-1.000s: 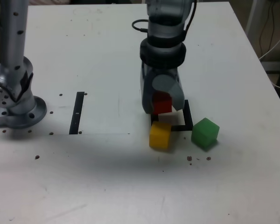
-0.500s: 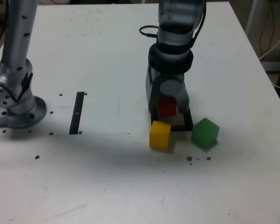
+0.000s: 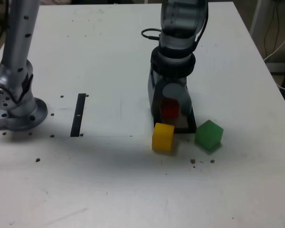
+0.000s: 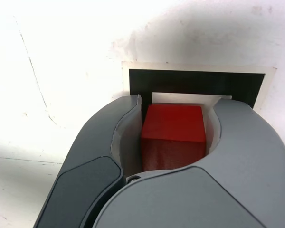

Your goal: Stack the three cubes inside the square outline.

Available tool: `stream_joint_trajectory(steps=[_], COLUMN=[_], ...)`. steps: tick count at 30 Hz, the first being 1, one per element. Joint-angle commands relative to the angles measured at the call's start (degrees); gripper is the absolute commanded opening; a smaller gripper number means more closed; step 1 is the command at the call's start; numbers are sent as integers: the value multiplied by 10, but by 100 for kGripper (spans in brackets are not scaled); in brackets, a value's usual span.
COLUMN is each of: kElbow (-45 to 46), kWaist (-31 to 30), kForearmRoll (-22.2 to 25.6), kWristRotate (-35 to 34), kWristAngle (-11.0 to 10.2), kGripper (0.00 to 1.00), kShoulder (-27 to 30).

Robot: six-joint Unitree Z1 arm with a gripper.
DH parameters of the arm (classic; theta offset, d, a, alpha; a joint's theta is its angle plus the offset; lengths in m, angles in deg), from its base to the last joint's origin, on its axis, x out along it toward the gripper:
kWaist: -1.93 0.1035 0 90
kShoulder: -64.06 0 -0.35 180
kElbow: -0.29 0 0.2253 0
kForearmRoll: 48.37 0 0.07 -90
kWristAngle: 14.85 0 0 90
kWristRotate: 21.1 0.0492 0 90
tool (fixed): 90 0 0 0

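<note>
Exterior view and wrist view: setting down red inside the frame

Reaching down over the frame (image 4: 194, 81), the arm (image 3: 178, 42). At its end, above the frame's white centre, the pincer (image 4: 178, 100), closed as far as the block between allows, with curved fingers on either side of the red cube (image 4: 175, 126). Gripping that cube, by the look of both views, and apparently nothing else. Hard to tell from here whether resting on the white or hanging just above.

Just outside the frame's near right corner in the exterior view, the green cube (image 3: 209, 135); by its near left corner, the yellow cube (image 3: 162, 137), very close to the black edge. Both untouched by the fingers.

Likely step in hand: placing red as the base of the stack. Lower straight down, keep level, and square the sides to the frame's black edges. Check for white around the base before letting go. Open gently and evenly, so as not to drag or twist the block, then lift straight up. Go carefully near yellow: easily nudged by a wide-opening finger, being so near the frame.
</note>
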Motion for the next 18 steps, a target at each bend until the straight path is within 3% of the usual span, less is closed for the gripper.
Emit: stream_joint_trajectory(steps=[1,9,13,18], kElbow=[0,11,15,16], kWaist=[1,1,1,1], kForearmRoll=[-1,-18,-26,-40], kWristRotate=[1,3,5,13], kWristAngle=[-2,-3,-4,-5], kGripper=[36,54,58,75], kShoulder=[1,1,1,1])
